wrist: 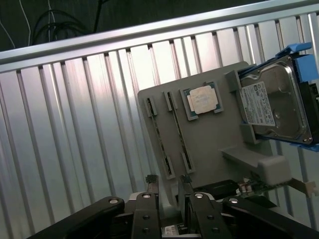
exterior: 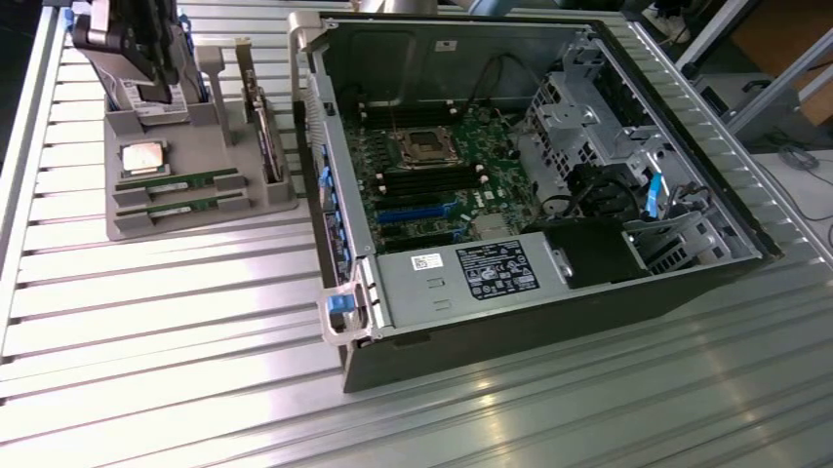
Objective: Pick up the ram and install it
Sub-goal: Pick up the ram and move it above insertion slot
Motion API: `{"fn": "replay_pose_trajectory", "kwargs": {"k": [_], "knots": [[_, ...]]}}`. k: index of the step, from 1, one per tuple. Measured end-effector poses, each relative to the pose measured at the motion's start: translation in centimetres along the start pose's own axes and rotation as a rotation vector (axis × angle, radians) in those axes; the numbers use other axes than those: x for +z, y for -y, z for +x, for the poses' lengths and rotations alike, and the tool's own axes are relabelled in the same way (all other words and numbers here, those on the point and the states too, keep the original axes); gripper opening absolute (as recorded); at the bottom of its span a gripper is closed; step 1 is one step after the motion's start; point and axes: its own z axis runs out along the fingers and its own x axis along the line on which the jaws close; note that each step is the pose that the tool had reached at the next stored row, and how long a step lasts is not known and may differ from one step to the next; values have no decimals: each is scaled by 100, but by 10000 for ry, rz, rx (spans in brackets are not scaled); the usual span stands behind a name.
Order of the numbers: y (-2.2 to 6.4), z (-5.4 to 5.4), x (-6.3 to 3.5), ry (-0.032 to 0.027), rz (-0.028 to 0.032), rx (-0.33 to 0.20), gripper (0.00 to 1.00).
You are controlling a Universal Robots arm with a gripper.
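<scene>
Two ram sticks [exterior: 178, 181] stand on edge in grey holder [exterior: 202, 136], 6 o'clock of processor chip [exterior: 143, 156], exterior view; fingers [wrist: 150, 186] spread, empty, above holder; approach step, likely; grasp needs fingers square astride one stick's thin edge.

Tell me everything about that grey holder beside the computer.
The holder is grey, seemingly matt plastic: a flat base with raised slots and pockets. It lies on the ribbed metal table, at the exterior view's left of the open case. Two ram sticks stand on edge in parallel slots, a processor sits in a square pocket, a hard drive stands upright at one side.
</scene>
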Motion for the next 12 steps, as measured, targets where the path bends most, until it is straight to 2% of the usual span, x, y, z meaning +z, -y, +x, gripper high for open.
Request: {"fn": "replay_pose_trajectory", "kwargs": {"k": [12], "knots": [[3, 6, 62, 1, 1, 0, 30]]}}
